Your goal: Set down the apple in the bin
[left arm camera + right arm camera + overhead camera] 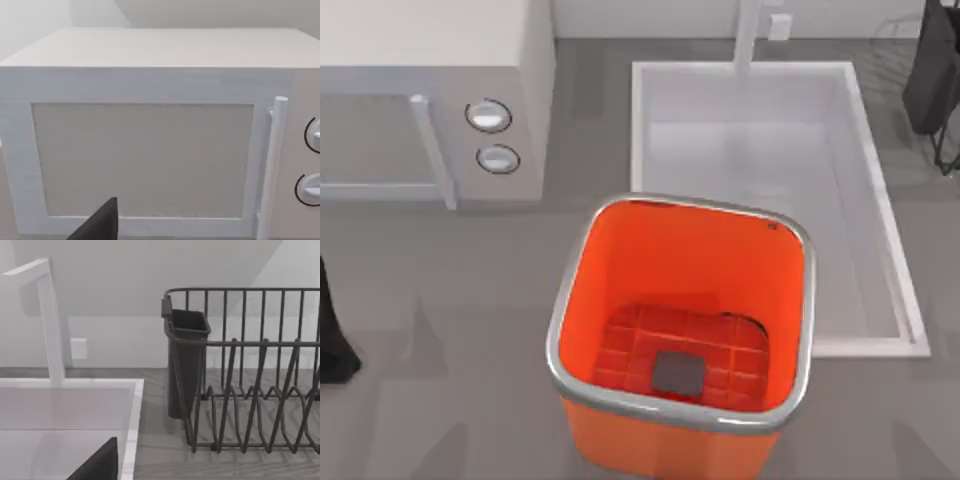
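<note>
- While the orange bin (620,270) stands open-topped at the near centre of the counter, its gridded floor with the dark grey square (678,373) holds nothing; judged from this, the drop has not been made.
- Apple: I cannot find it on the counter, in the bin or in either wrist view, so I cannot tell where it lies.
- Bin position: just near of the white sink basin (880,240), its far rim touching or slightly overlapping the basin's near-left corner as seen from above; this puts it between the two arms, likely so either could reach it.
- Left arm (332,335): a dark piece of it at the left edge of the table, well apart from the bin, looking parked. Its wrist camera faces the white microwave (142,160) door, with the door handle (274,165) upright beside two dials.
- Left gripper (102,225): one dark finger tip at the picture's edge; I cannot tell how far apart the fingers stand, nor whether anything is held.
- Right arm (935,70): out of the top view, its wrist camera facing the dark wire dish rack (250,380) with its cutlery cup (186,365); the faucet (47,320) rises at the basin's far side.
- Right gripper (102,465): again one finger tip; opening and load cannot be told.
</note>
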`<state>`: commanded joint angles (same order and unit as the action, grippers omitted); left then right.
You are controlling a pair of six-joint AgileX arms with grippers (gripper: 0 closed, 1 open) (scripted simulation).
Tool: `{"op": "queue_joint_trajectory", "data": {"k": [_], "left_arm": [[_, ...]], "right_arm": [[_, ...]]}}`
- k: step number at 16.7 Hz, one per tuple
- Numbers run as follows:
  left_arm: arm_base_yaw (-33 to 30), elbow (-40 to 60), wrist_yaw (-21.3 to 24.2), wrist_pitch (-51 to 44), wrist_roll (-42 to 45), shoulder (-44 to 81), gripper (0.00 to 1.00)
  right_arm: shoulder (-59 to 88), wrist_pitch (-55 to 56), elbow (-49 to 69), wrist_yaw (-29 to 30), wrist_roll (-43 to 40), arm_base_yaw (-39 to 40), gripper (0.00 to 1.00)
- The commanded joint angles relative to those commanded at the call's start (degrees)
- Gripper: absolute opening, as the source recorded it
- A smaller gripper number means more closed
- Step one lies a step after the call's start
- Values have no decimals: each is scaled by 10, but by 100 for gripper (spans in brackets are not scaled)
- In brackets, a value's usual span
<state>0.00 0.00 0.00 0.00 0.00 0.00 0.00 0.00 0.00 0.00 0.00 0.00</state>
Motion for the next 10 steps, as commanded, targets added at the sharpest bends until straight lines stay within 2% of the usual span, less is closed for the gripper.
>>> {"op": "queue_joint_trajectory", "data": {"k": [5, 10], "left_arm": [[16, 27, 14, -21, 30, 38, 100], [74, 129, 71, -109, 146, 222, 100]], "right_arm": [[0, 0, 0, 0, 0, 0, 100], [0, 0, 0, 0, 0, 0, 100]]}}
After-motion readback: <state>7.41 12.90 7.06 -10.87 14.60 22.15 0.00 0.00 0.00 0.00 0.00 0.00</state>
